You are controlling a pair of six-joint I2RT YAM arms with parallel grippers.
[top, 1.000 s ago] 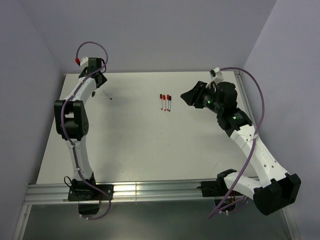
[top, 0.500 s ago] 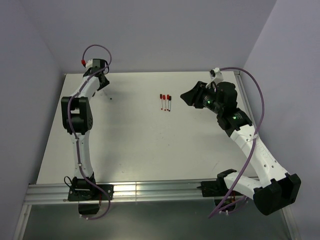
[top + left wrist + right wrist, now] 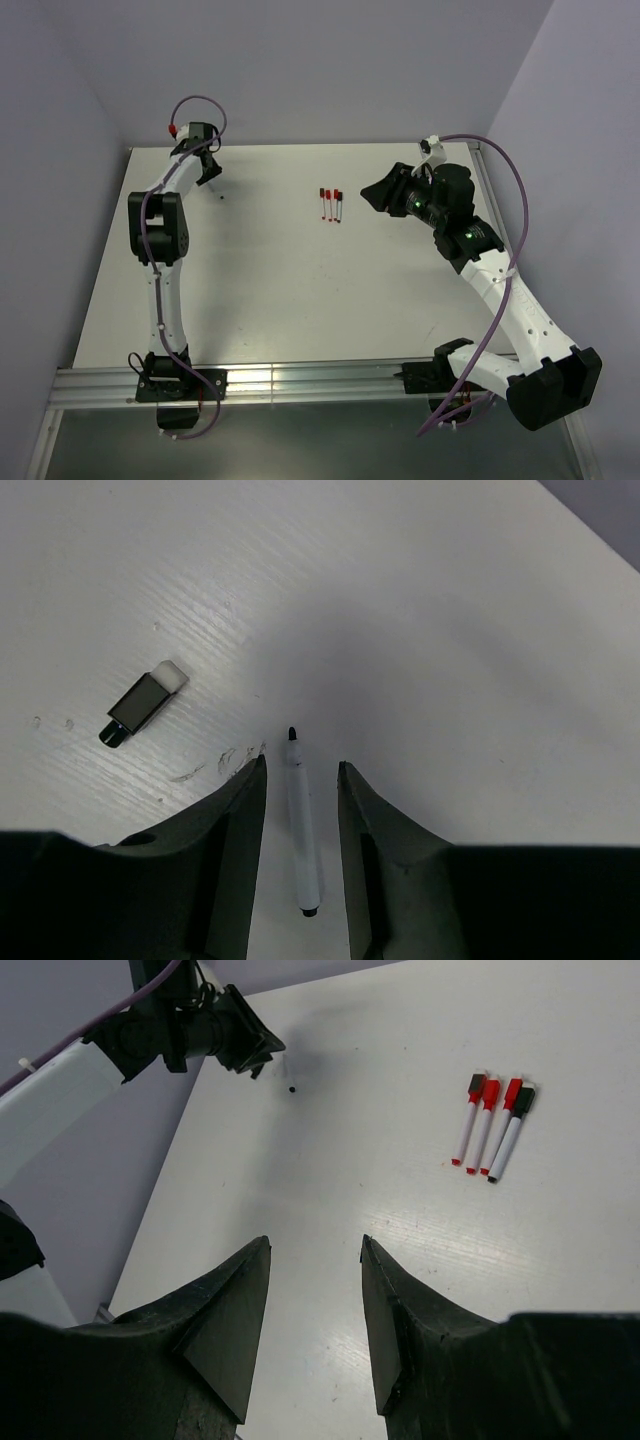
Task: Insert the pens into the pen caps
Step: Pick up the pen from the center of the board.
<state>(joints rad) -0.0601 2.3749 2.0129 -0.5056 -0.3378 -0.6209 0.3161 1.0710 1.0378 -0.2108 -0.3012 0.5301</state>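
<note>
— What was the right gripper (image 3: 315, 1245) doing?
— It hung over the right side of the table (image 3: 300, 290), jaws parted with only bare tabletop between them; it had hold of nothing

— And the pens nearest it?
— Four capped pens (image 3: 490, 1128) lay side by side just beyond its fingers, touching or nearly so, near the middle of the table's far half

— Farther out?
— A black cap (image 3: 140, 705) with a white end lay alone toward the far left corner, well apart from those four; beyond it the left gripper (image 3: 302, 762) was down at the table, jaws partly open, straddling an uncapped pen (image 3: 303, 840)

— Gripped?
— No; the pen lay flat between the fingers with a thin gap either side, its black tip pointing out past the fingertips; the cap sat off to one side of it, not touching
</note>
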